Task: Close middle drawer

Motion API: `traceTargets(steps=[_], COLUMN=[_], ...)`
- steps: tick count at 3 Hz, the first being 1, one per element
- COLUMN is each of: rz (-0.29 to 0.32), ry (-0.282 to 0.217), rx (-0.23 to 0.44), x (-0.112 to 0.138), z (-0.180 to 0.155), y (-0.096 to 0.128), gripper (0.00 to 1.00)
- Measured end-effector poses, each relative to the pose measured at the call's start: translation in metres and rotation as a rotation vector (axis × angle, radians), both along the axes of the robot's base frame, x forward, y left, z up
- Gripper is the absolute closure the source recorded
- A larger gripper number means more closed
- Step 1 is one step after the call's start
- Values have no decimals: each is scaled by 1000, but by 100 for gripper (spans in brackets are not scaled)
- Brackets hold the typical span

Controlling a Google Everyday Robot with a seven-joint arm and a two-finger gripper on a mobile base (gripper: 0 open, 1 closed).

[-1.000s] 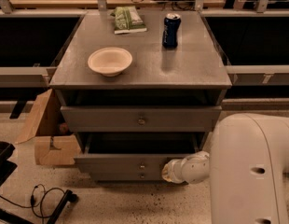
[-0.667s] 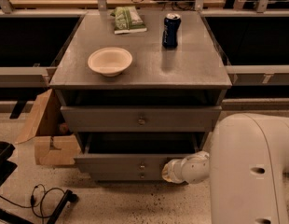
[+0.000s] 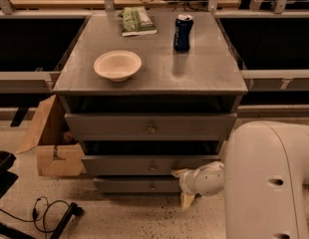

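The grey cabinet (image 3: 149, 68) has three drawers. The middle drawer (image 3: 124, 165), with a small round knob (image 3: 152, 167), stands out only a little beyond the lowest drawer front (image 3: 129, 185), with a dark gap above it. The top drawer (image 3: 119, 126) sticks out further. My gripper (image 3: 185, 187) is at the right end of the middle drawer front, low by the floor. One cream finger (image 3: 179, 173) touches the front's lower right corner and the other (image 3: 187, 200) points down, so it is open and holds nothing. The white arm (image 3: 266, 178) fills the lower right.
On the cabinet top are a cream bowl (image 3: 117, 65), a blue can (image 3: 183, 32) and a green packet (image 3: 137, 21). A cardboard box (image 3: 52, 143) stands left of the cabinet. A black cable (image 3: 45, 210) and a black object (image 3: 2, 171) lie on the speckled floor at lower left.
The middle drawer has slid back into the cabinet, and the lowest drawer front now shows beneath it. The gripper stays at its right end.
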State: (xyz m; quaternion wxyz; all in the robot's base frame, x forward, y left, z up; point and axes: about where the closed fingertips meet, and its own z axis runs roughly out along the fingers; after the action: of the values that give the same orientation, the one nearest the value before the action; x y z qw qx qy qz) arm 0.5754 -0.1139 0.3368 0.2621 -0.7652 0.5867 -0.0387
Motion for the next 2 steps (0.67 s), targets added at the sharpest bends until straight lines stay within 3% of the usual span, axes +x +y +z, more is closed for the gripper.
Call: traceTargets(steps=[1, 2], rz=[0, -5], ry=[0, 13], rx=[0, 22], x=[0, -16], z=[0, 4], y=[0, 4], gripper=[0, 0])
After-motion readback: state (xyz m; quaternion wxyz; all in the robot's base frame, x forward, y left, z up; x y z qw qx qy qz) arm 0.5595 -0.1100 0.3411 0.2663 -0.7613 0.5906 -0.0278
